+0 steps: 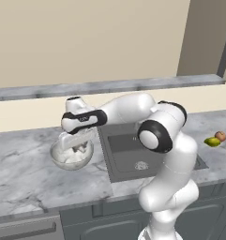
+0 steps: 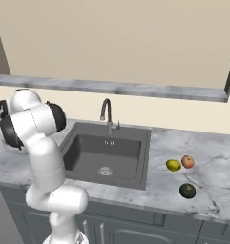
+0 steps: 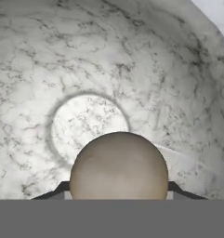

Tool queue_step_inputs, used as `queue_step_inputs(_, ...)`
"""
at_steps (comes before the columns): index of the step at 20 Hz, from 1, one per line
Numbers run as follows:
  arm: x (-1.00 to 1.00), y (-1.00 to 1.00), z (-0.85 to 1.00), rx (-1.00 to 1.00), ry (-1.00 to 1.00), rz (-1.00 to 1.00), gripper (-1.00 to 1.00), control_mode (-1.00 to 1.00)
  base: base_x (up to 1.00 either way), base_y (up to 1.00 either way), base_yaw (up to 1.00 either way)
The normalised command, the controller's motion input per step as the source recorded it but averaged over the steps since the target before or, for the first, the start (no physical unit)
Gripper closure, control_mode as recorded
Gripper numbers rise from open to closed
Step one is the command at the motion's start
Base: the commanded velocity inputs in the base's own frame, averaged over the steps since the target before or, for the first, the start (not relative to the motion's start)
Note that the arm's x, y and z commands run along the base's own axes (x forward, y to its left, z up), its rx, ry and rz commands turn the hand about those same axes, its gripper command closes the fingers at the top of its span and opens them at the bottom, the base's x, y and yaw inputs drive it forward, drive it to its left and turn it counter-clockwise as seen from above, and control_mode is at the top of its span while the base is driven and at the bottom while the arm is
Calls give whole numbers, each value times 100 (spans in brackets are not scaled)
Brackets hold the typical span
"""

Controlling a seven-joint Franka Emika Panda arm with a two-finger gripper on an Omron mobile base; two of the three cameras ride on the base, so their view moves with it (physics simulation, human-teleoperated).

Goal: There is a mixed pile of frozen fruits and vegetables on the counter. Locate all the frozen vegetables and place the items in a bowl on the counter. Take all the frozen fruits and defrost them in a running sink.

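a rounded tan mushroom-like piece [image 3: 118,166] is pinched by the two-finger gripper [image 3: 118,188] at lower centre of the hand view, held inside the wide speckled grey-white bowl [image 1: 59,161], seen left of centre on the veined marble counter [image 1: 20,173].

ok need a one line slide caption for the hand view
Gripper shut on the tan mushroom, held just above the bare bottom of the speckled bowl.

White arm over sink [image 1: 133,157], hand [image 1: 78,147] inside bowl [image 1: 63,158]
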Motion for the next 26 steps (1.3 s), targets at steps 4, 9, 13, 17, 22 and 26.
queue_step_inputs(4, 0, 22, -19, 0, 4, 0, -100, -100, 0, 0, 0)
queue_step_inputs(9, 0, 0, 0, 0, 0, 0, -100, -100, 0, 0, 0)
queue_step_inputs(13, 0, 0, 0, 0, 0, 0, -100, -100, 0, 0, 0)
queue_step_inputs(17, -3, -30, 32, 0, 2, 0, -100, -100, 0, 0, 0)
queue_step_inputs(22, -6, -52, 65, 0, -1, 1, -100, -100, 0, 0, 0)
queue_step_inputs(26, -25, -77, 19, 7, -6, 11, -100, -100, 0, 0, 0)
